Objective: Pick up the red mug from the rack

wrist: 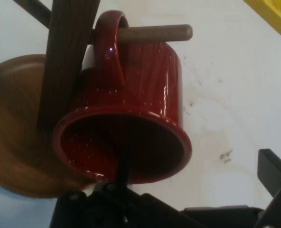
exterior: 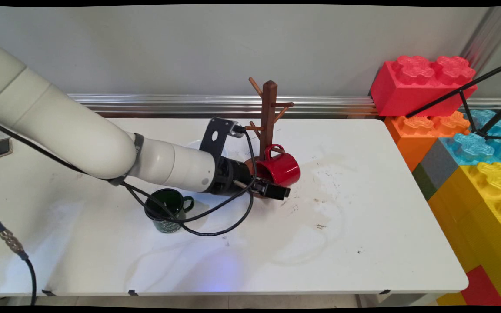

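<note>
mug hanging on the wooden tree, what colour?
Red mug, glossy with fine pale speckles; hand view shows it best.

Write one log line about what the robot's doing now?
gripper: open, at red mug's rim | red mug: handle on wooden mug tree peg | green mug: upright on table

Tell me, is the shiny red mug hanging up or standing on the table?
Hanging up: the shiny red mug has its handle looped over a peg of the brown wooden mug tree.

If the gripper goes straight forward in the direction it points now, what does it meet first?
Most likely the red mug hanging by its handle on a peg of the wooden mug tree. Its open mouth faces the gripper, right ahead; the exact depth is unclear.
</note>
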You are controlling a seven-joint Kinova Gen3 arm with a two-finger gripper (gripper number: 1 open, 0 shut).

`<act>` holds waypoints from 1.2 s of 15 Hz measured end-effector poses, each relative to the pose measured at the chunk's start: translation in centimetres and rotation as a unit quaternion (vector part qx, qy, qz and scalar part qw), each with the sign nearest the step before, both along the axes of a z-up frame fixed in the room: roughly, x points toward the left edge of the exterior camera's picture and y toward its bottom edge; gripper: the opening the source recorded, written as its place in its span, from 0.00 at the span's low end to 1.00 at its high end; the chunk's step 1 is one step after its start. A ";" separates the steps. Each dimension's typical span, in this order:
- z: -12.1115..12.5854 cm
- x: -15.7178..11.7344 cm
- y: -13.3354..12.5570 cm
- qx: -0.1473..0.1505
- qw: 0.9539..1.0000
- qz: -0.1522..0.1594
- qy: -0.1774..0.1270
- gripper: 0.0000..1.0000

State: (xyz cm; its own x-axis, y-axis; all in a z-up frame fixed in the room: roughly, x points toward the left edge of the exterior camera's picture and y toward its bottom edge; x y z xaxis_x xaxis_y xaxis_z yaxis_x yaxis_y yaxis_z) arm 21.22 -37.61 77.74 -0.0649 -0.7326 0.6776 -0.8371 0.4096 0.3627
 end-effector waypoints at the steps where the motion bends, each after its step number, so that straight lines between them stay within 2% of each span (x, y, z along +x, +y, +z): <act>1: -0.2 -0.2 -0.1 -0.001 1.000 0.003 0.003 1.00; 18: -1.6 -1.8 -1.2 0.002 0.998 0.044 0.038 1.00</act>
State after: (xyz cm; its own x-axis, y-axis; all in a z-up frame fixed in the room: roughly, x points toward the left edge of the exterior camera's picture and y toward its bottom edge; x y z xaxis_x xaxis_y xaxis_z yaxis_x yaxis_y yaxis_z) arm 19.46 -38.79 76.09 0.0512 -0.7364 0.6746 -0.8401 0.3335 0.4279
